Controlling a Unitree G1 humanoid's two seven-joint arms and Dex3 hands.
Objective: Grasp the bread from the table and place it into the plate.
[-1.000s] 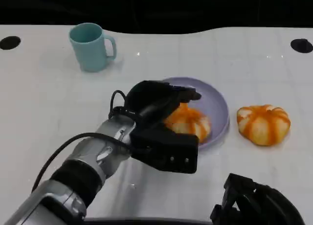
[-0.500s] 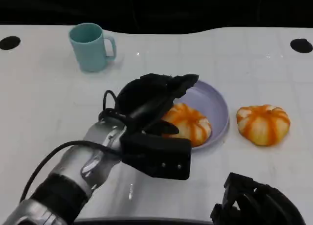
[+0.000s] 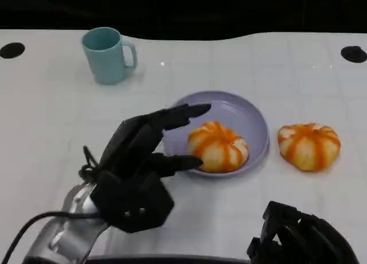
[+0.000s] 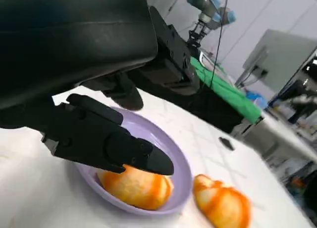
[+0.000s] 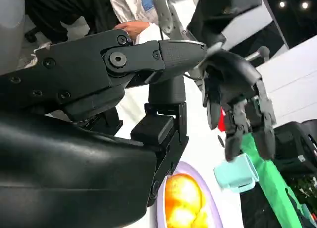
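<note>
An orange-striped bread roll lies inside the lilac plate; the left wrist view shows the same roll in the plate. A second roll sits on the table just right of the plate, also seen as the roll. My left hand hovers left of the plate, fingers spread and holding nothing. My right hand rests at the lower right edge, its fingers not clear. The right wrist view catches the left hand above the plated roll.
A teal mug stands at the back left of the white table. Two dark round holes mark the table's far corners. A person stands beyond the table in the right wrist view.
My left hand has let go of the roll, which now lies in the plate, and has drawn back toward me and to the left with fingers spread.
</note>
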